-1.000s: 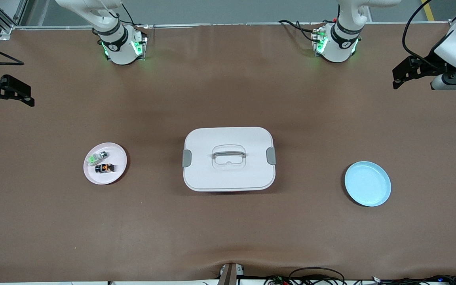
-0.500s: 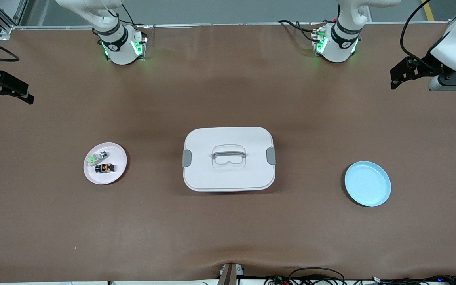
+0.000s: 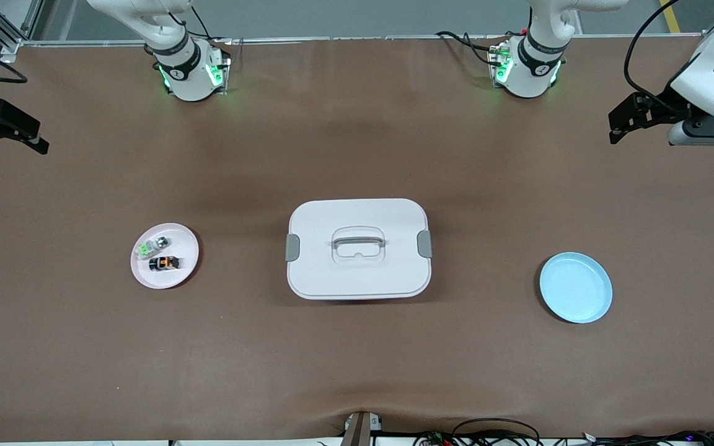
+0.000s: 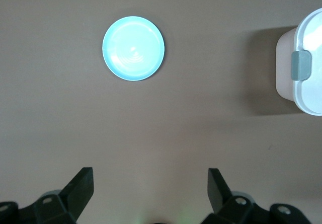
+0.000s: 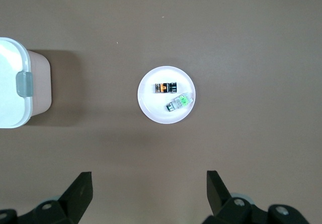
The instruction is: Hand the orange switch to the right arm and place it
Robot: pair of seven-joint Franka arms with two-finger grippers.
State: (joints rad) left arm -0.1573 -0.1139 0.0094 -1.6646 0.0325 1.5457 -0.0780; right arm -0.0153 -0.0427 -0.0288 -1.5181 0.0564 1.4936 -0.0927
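**Both claws open and empty, switch on the pink plate**

Front view: the orange switch (image 3: 164, 263) lies on a pink plate (image 3: 180, 279) toward the right arm's end of the table, just beside a green-and-clear part (image 3: 150, 246) that sits a little farther from the front camera on the same plate. A white lidded box (image 3: 358, 272) with grey clips and a handle on top stands in the middle of the table. A blue plate (image 3: 576, 287) lies toward the left arm's end, with nothing on it. The right gripper (image 3: 33, 140) hangs high over the table edge at the right arm's end, well apart from the pink plate. The left gripper (image 3: 618, 126) hangs high over the left arm's end, well apart from the blue plate. Neither holds anything.

Left wrist view: the left gripper (image 4: 151, 191) has its fingers (image 4: 80, 186) spread wide with only bare table between them. The blue plate (image 4: 133, 48) and a corner of the box (image 4: 302, 65) show below.

Right wrist view: the right gripper (image 5: 149, 191) is likewise spread wide and empty. Below it the pink plate (image 5: 151, 105) carries the switch (image 5: 165, 87) and the green-and-clear part (image 5: 180, 102), close together but not clearly touching. One end of the box (image 5: 17, 90) is also in view.
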